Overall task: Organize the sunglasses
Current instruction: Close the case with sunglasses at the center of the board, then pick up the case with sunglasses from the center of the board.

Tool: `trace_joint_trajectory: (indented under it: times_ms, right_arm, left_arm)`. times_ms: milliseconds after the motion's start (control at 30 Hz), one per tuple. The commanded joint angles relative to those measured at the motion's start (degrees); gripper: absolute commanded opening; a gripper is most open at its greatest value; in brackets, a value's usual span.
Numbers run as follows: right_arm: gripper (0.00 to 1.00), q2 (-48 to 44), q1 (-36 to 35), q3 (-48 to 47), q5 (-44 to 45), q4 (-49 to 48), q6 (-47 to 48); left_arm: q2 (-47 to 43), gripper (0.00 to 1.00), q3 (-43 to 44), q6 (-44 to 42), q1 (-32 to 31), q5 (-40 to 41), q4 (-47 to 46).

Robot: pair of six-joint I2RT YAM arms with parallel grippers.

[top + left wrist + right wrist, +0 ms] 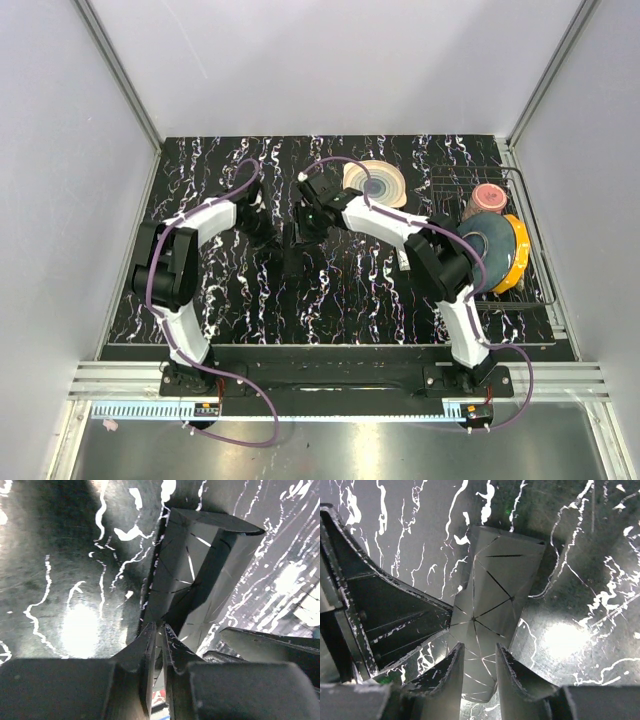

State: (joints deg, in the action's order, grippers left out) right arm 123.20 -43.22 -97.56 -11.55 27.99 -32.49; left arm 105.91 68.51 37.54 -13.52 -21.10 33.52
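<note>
Black faceted case point(495, 580) lies pinched by left jaws, right jaws apart

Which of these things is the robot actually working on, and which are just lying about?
In the job: black folding case, pinched by the left gripper, the right gripper open around its end. No sunglasses show.

Lying about: swirl-patterned plate; wire rack holding a pink bowl, a blue-grey plate and a yellow dish.

The right gripper point(480, 677) at 6 o'clock straddles, jaws parted, the near end of a creased black case point(497, 590) on the marbled table point(590, 580), and the left gripper's ribbed finger point(385, 612) reaches its edge from 9 o'clock.
</note>
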Motion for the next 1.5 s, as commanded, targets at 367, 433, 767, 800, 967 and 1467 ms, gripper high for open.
trace_joint_trajectory:
  times_ms: [367, 433, 767, 800, 967, 1467]
  right_arm:
    - [0.45, 8.47, -4.41, -10.28, 6.79, 10.42, 7.27]
    - [0.49, 6.28, -4.85, -10.02, 8.47, 10.42, 7.0]
    - [0.89, 3.36, -6.26, -14.06, 23.06, 16.04, 6.21]
    - [0.91, 5.11, -6.35, -14.67, 22.98, 16.74, 5.69]
    - [0.94, 8.9, -7.49, -16.17, 20.79, 15.96, 5.33]
    - [0.91, 14.53, -8.46, -19.69, 20.33, 18.5, 2.61]
  left_arm:
    - [-18.71, 0.18, -5.23, -0.62, -0.72, 22.67, 4.97]
    - [-20.29, 0.18, -6.1, -0.71, -0.37, 23.12, 5.15]
    - [-30.66, 0.28, -11.03, -1.77, 3.06, 25.24, 5.51]
    - [-30.93, 0.29, -11.47, -1.85, 3.23, 24.8, 5.42]
    - [-32.43, 0.3, -13.93, -2.38, 4.2, 23.04, 4.54]
    - [-31.29, 0.31, -15.07, -4.31, 6.22, 19.35, 3.57]
